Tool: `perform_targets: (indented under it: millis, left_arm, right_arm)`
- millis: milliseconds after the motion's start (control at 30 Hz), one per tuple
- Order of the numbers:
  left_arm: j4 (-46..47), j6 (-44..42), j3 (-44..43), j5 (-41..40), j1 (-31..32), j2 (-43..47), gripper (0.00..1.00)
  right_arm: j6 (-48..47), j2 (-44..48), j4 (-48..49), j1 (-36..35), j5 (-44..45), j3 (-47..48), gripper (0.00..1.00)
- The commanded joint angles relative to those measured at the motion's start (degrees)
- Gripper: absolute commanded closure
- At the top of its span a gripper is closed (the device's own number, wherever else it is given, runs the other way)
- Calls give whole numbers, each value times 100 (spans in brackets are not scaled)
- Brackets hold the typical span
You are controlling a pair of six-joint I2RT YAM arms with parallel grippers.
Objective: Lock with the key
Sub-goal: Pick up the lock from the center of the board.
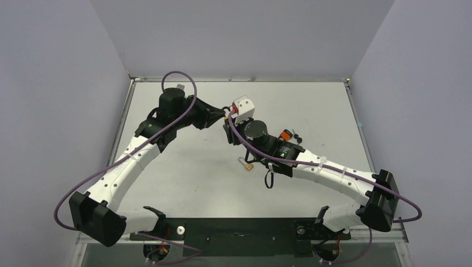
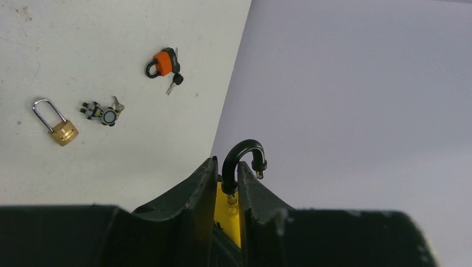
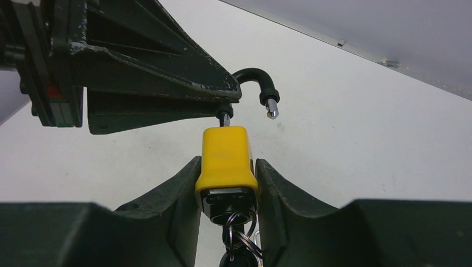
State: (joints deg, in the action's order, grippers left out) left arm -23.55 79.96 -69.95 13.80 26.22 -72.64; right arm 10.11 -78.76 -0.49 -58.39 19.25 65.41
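Note:
A yellow padlock (image 3: 225,158) is held in the air between both arms. My right gripper (image 3: 226,162) is shut on its yellow body. A key with rings (image 3: 240,236) sits in the keyhole at the bottom. My left gripper (image 2: 227,162) is shut on the fixed leg of the black shackle (image 2: 245,147), with the yellow body (image 2: 227,214) behind its fingers. The shackle (image 3: 253,75) is open, its free end out of the body and off to the side. In the top view the two grippers meet near the table's middle: left (image 1: 221,115), right (image 1: 229,124).
An orange padlock with a key (image 2: 162,62) lies on the table, also in the top view (image 1: 285,134). A brass padlock (image 2: 55,123) and a small grey and black lock with keys (image 2: 103,115) lie near it. The brass padlock (image 1: 248,165) shows by the right arm.

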Motion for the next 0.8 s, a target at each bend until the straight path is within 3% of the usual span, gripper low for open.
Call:
perform_targets:
  millis: [0,100,433,667,767]
  left_arm:
    - [687,-319,207,262,23,378,78]
    - [954,-455,562,338,40,530,68]
    - [1555,-1438,1437,394,182,1091,56]
    - [1171,-3291,821,536,189,1268,51]
    - [1327,-3981,620,836,191,1281,50]
  right_arm:
    - [176,517,76,26,183,55,100]
    - [276,619,-259,79,114,106,100]
    - [637,728,-805,295,-274,278,100]
    - [1177,1173,-1389,1118,-1611,494,100]
    - [1354,1433,-1596,1366,-2733,548,100]
